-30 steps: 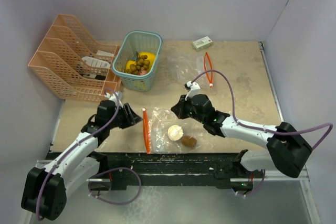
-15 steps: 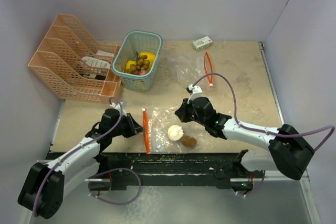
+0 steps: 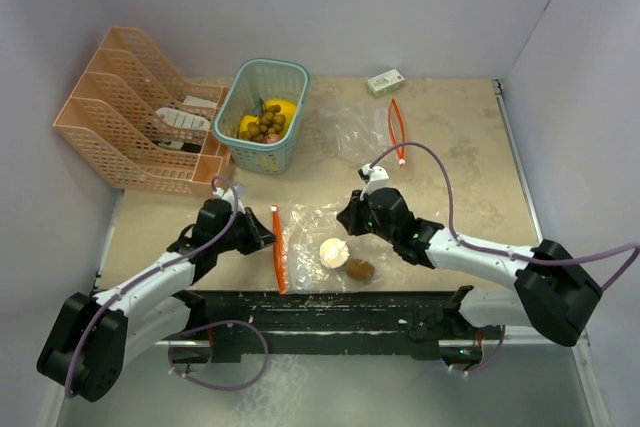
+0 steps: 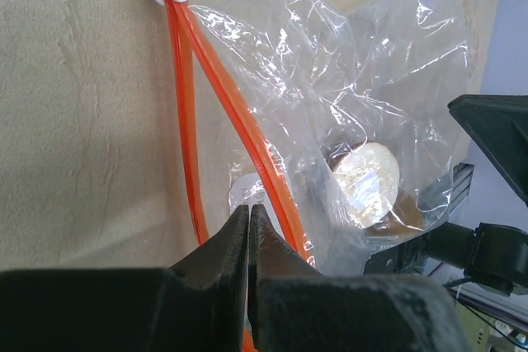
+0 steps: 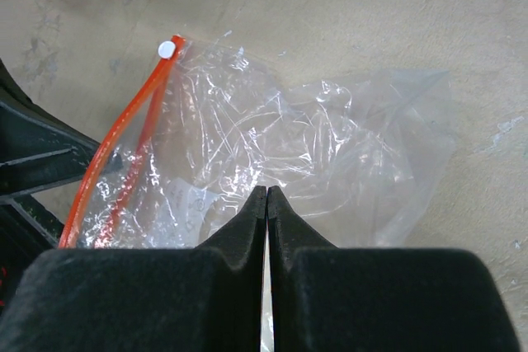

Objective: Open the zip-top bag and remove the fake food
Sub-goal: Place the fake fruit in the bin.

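Note:
The clear zip-top bag [image 3: 312,230] lies near the table's front edge, its orange zip [image 3: 278,247] on the left. Inside are a round beige piece [image 3: 333,252] and a brown piece [image 3: 360,269] of fake food. My left gripper [image 3: 266,238] is shut, its tips at the zip. In the left wrist view the gripper [image 4: 249,208] sits between the two orange zip strips [image 4: 239,121], with the beige piece [image 4: 367,180] beyond. My right gripper [image 3: 346,217] is shut at the bag's back right. In its wrist view the gripper [image 5: 266,190] is over the crinkled film [image 5: 330,138].
A teal basket [image 3: 290,82] at the back holds yellow fruits [image 3: 280,107] and a brownish grape cluster [image 3: 266,125]. An orange file rack [image 3: 130,127] stands at the back left. A second clear bag [image 3: 365,132] with an orange zip and a small white-green box [image 3: 385,81] lie behind.
My left gripper has moved right, up to the bag's orange zip. My right gripper has moved slightly nearer, toward the bag. The bag and the food inside it have not moved.

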### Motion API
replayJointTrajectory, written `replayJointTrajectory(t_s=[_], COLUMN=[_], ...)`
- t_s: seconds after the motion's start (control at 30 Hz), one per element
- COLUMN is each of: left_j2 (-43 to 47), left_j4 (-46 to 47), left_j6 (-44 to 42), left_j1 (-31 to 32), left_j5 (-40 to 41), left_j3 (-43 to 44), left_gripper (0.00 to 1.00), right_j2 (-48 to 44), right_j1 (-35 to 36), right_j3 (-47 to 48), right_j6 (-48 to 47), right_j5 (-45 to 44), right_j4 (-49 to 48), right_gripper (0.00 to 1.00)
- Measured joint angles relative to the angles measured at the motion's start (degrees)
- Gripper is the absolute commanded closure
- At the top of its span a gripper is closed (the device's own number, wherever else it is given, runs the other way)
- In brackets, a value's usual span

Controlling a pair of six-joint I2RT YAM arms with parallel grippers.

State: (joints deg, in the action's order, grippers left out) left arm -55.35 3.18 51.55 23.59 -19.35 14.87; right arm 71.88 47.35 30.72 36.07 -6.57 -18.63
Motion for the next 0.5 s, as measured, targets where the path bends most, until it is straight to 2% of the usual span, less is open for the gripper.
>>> replayJointTrajectory(t_s=[0.3, 0.5], left_j2=[-2.67, -10.51], left_j4=[5.35, 12.52], left_j6=[1.01, 2.89], left_j1=[0.72, 4.04], left_j5=[-0.02, 0.55], left_j3=[-0.87, -0.90], left_gripper=[0.96, 0.96], right_j2=[-2.29, -2.89], right_j1=[0.00, -0.22], right_j3=[0.00, -0.26], right_j6=[0.00, 0.98], right_j5=[-1.31, -3.65], right_j4=[0.44, 2.80], right_gripper=[0.96, 0.72])
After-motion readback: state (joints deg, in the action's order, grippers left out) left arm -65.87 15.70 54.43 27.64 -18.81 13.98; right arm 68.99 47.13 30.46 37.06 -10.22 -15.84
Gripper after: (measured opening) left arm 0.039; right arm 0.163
